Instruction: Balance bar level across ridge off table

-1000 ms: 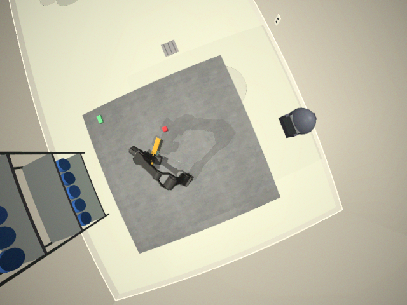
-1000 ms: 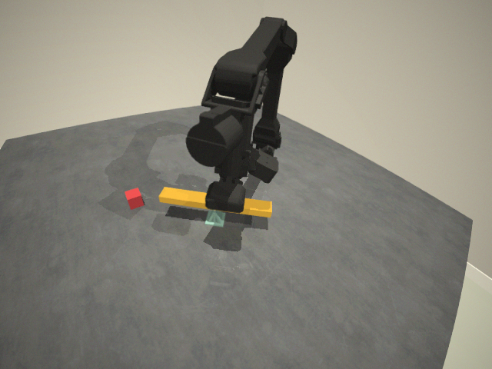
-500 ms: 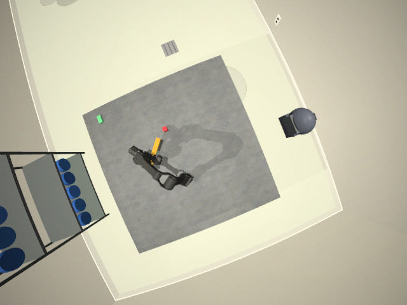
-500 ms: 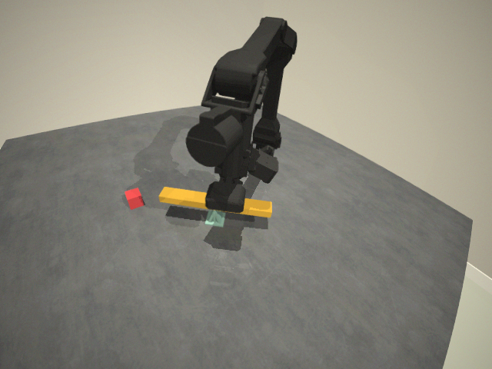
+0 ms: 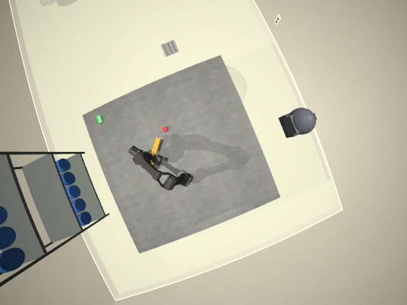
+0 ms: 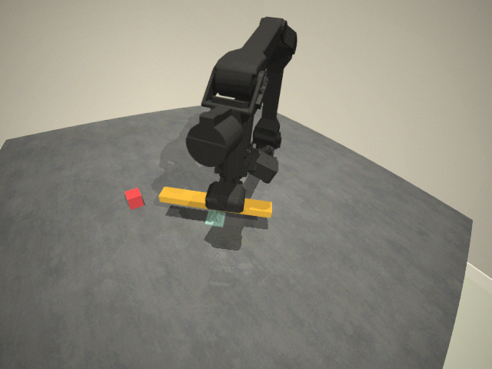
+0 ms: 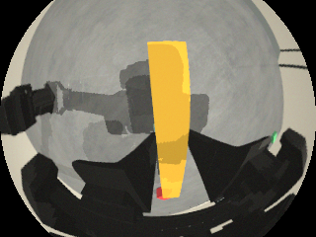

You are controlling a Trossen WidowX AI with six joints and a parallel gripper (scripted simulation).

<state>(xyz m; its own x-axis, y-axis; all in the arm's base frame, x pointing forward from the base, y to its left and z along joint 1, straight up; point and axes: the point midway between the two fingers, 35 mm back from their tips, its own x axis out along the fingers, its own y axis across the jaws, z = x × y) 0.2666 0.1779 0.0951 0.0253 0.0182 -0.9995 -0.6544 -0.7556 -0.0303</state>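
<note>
The long yellow bar (image 5: pixel 156 143) (image 6: pixel 181 196) (image 7: pixel 170 94) is held above the table, over the ridge, with its shadow apart from it on the table. It looks about level. The pale teal ridge (image 6: pixel 214 219) shows under the bar's middle in the exterior view; its top is hidden by the bar and the gripper, so contact cannot be told. My gripper (image 5: pixel 153 155) (image 6: pixel 225 199) (image 7: pixel 172 134) is shut on the bar near its middle, one finger against each long side.
A red cube (image 5: pixel 165 129) (image 6: pixel 134 198) (image 7: pixel 159 193) lies on the table beyond one end of the bar. A green block (image 5: pixel 99 119) (image 7: pixel 275 137) lies near a table corner. A shelf with blue bins stands beside the table in the top view.
</note>
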